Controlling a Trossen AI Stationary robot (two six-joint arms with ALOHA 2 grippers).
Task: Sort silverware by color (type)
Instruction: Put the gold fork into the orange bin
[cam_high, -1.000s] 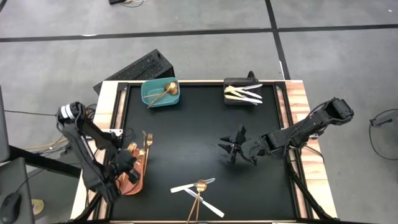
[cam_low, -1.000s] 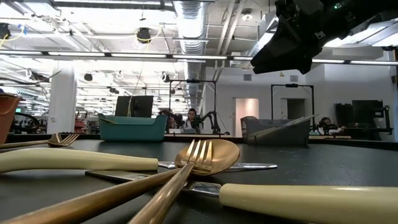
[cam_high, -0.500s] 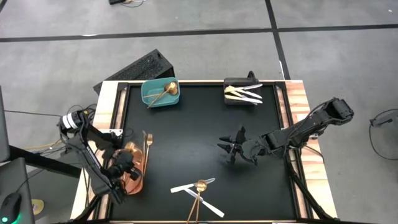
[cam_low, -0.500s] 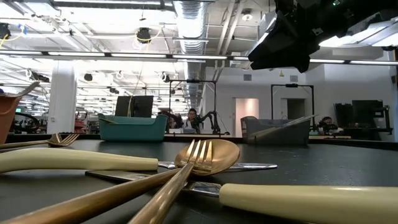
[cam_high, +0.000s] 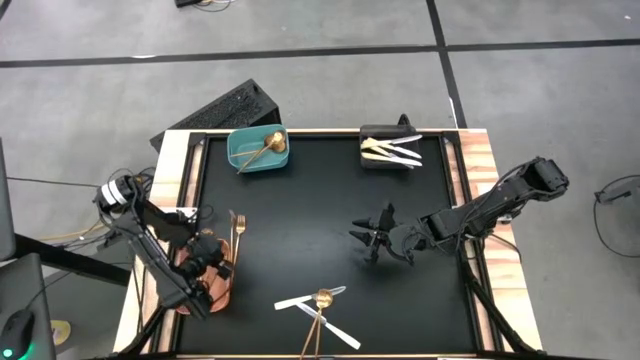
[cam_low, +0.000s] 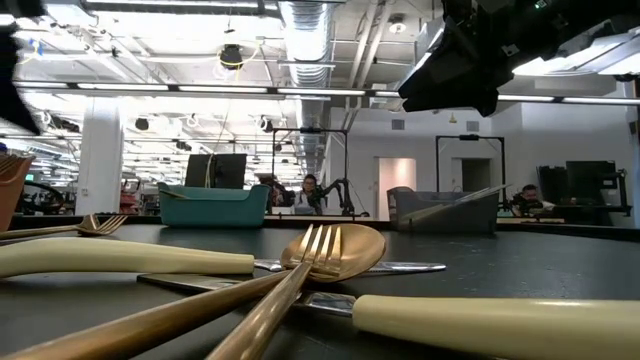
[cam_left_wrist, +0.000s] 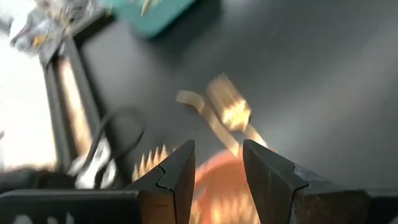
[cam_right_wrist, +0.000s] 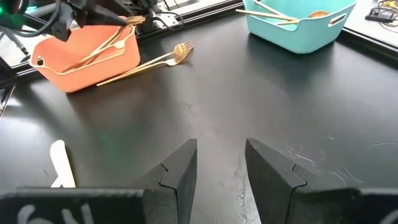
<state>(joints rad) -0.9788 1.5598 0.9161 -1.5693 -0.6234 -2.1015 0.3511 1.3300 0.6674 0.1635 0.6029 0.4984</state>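
Two forks lie on the black mat just beside the salmon bin, tines pointing away from it; right wrist view shows them too, leaning along the bin's side. Several gold forks sit inside the salmon bin. Left gripper hangs over the salmon bin, fingers parted with a narrow gap, nothing between them; fork tines and the orange bin show blurred below. Right gripper sits well apart from the salmon bin, over the mat's middle on the far side, fingers parted, nothing held, bare mat underneath.

Teal bin is at the mat's far edge on the same side as the salmon bin, with a gold spoon inside, handle sticking over the rim. Black bin is at the far edge on the opposite side from the salmon bin, holding white-handled knives.

Small pile lies at the mat's near edge, beside the salmon bin toward the middle: a gold spoon with a gold fork across it and two white-handled knives crossing. Low view shows the pile close up, teal bin and black bin behind.
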